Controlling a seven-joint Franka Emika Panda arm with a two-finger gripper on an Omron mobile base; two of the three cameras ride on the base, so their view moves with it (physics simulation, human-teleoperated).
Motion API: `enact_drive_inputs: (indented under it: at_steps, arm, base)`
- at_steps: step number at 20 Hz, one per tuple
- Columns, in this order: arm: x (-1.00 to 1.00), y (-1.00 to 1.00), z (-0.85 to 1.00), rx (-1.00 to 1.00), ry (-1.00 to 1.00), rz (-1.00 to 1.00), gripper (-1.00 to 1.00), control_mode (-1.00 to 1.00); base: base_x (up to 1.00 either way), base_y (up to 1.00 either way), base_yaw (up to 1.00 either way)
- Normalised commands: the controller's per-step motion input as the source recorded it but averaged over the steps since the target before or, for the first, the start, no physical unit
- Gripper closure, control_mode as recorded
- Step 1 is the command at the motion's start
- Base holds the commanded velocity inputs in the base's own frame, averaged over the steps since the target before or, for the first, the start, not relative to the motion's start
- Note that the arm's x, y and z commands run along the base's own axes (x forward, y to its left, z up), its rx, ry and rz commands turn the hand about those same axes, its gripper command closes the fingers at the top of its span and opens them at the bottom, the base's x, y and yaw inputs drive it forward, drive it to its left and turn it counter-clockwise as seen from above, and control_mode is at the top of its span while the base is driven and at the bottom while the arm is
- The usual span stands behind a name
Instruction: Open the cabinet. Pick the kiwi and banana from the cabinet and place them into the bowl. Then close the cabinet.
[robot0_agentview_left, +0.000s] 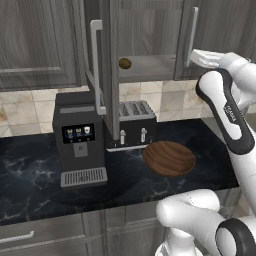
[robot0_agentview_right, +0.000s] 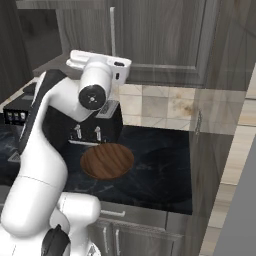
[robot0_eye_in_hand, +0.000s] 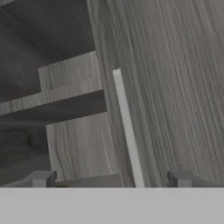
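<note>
I see fingers (robot0_eye_in_hand: 111, 178) spread wide, gripping nothing, straddling silver bar handle (robot0_eye_in_hand: 127, 127) of right cabinet (robot0_agentview_left: 210, 30) door. Left door open. Fuzzy brown kiwi (robot0_agentview_left: 125, 63) on grey shelf. Round dark-wood bowl (robot0_agentview_left: 168, 158) on black marble counter (robot0_agentview_left: 30, 170), right of toaster (robot0_agentview_left: 136, 124).

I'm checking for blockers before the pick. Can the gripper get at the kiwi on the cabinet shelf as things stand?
Probably yes: the cabinet's left door is swung open, the kiwi sits exposed on the shelf, and the gripper is open, though it faces the right door's handle.
</note>
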Motion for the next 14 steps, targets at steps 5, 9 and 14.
enact_drive_inputs:
  at_steps: [5,9,14]
  arm:
    - [0.61,-0.12,0.0,0.0,0.05,0.0,-1.0,-1.0]
    - [0.72,-0.01,-0.01,0.0,0.04,0.0,-1.0,-1.0]
    - [0.95,0.0,-0.03,0.0,0.1,0.0,-1.0,-1.0]
  base:
    - [0.0,0.0,0.0]
    - [0.0,0.0,0.0]
    - [0.0,0.0,0.0]
